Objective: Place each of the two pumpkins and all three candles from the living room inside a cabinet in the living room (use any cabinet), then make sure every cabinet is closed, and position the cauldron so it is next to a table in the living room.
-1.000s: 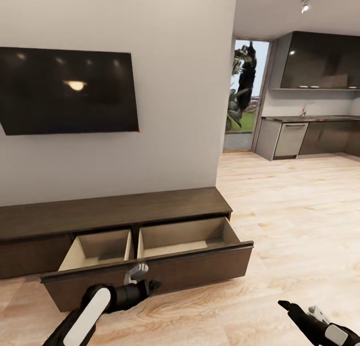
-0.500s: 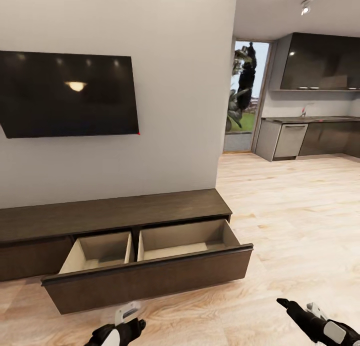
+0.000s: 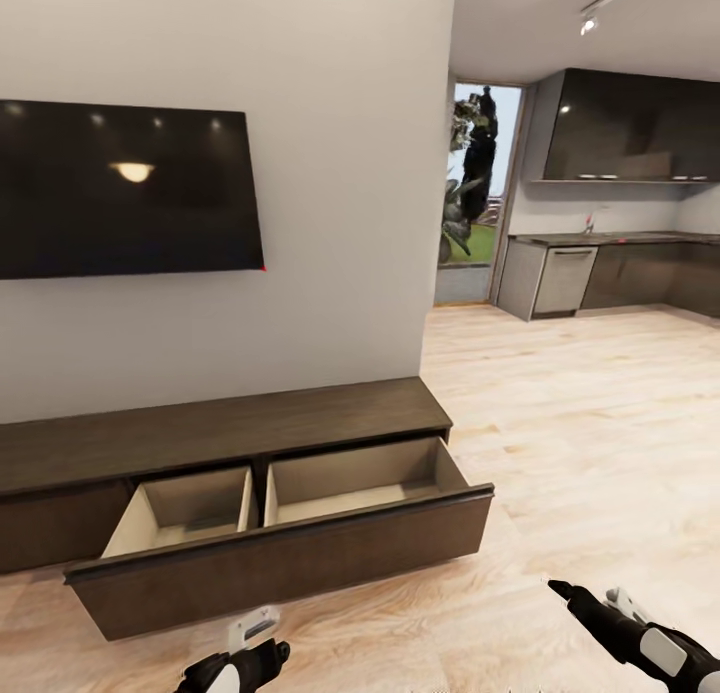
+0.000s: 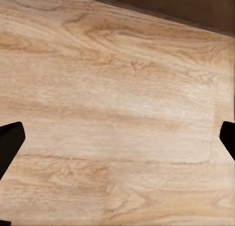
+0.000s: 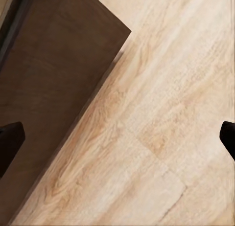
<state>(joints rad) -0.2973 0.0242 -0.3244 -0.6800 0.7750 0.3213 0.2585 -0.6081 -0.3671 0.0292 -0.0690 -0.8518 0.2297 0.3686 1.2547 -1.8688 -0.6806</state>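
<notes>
The cabinet is a long, low dark-brown unit against the wall. Its wide drawer is pulled out, and the two pale wood compartments inside hold nothing. My left gripper hangs low in front of the drawer front; in the left wrist view the left gripper is open over bare floor. My right gripper hovers over the floor off the drawer's right end; in the right wrist view the right gripper is open, with the dark drawer front beside it. Pumpkins, candles, cauldron and table are out of view.
A black TV hangs on the wall above the cabinet. The light wood floor stretches right toward a kitchen with dark cupboards and a doorway with a plant.
My left gripper has dropped down and back from the drawer front. The camera has turned a little, shifting the whole scene left. The drawer stays open.
</notes>
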